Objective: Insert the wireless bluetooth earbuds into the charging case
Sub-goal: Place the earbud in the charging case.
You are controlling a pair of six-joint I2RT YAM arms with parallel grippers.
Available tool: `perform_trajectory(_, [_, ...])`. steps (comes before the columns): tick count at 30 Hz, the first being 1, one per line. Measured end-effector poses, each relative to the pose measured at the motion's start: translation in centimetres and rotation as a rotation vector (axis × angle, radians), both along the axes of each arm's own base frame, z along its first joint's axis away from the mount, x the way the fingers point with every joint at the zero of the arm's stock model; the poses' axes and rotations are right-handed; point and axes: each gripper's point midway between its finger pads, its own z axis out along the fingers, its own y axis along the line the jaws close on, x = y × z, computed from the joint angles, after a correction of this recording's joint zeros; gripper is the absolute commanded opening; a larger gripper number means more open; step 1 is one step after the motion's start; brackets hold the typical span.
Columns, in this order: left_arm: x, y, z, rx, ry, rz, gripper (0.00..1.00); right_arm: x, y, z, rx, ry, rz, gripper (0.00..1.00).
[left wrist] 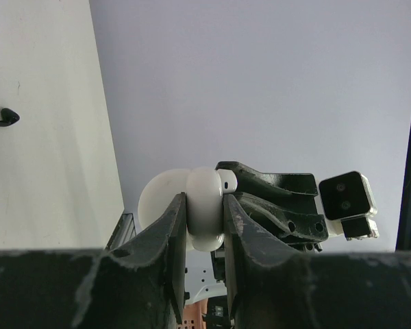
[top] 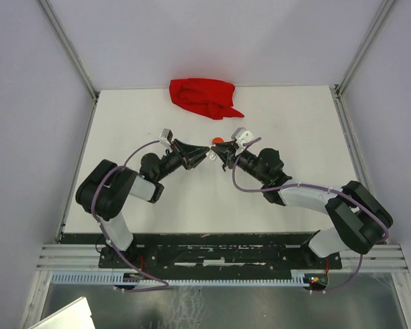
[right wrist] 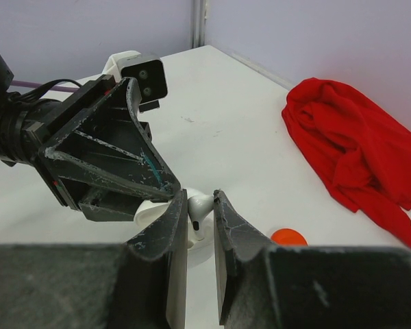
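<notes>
My left gripper (left wrist: 205,200) is shut on a round white charging case (left wrist: 204,223), held off the table with its lid (left wrist: 156,199) swung open behind. My right gripper (right wrist: 200,197) is shut on a white earbud (right wrist: 200,208), stem downward, right at the case (right wrist: 151,214). In the left wrist view this earbud (left wrist: 227,180) touches the case's upper edge. From above, the two grippers meet tip to tip at mid-table, left (top: 207,156) and right (top: 217,152). A black earbud (left wrist: 3,118) lies alone on the table.
A crumpled red cloth (top: 203,98) lies at the far edge of the white table (top: 294,130). An orange-red disc (top: 218,140) rests just beyond the gripper tips, also showing in the right wrist view as an orange-red disc (right wrist: 288,237). Grey walls enclose the table.
</notes>
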Motion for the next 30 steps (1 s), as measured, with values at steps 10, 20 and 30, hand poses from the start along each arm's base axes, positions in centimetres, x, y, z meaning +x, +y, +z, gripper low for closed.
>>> perform_trajectory(10, [0.11, -0.31, 0.04, 0.003, 0.006, -0.006, 0.03, -0.44, -0.42, 0.02, -0.009, 0.006, -0.001, 0.01])
perform_trajectory(20, [0.18, -0.36, 0.00, 0.005, 0.009, -0.007, 0.03, -0.57, -0.54, 0.09, -0.011, 0.010, -0.003, 0.01])
perform_trajectory(30, [0.31, -0.41, -0.01, 0.008, 0.010, -0.006, 0.03, -0.78, -0.71, -0.25, -0.027, 0.019, -0.004, 0.01])
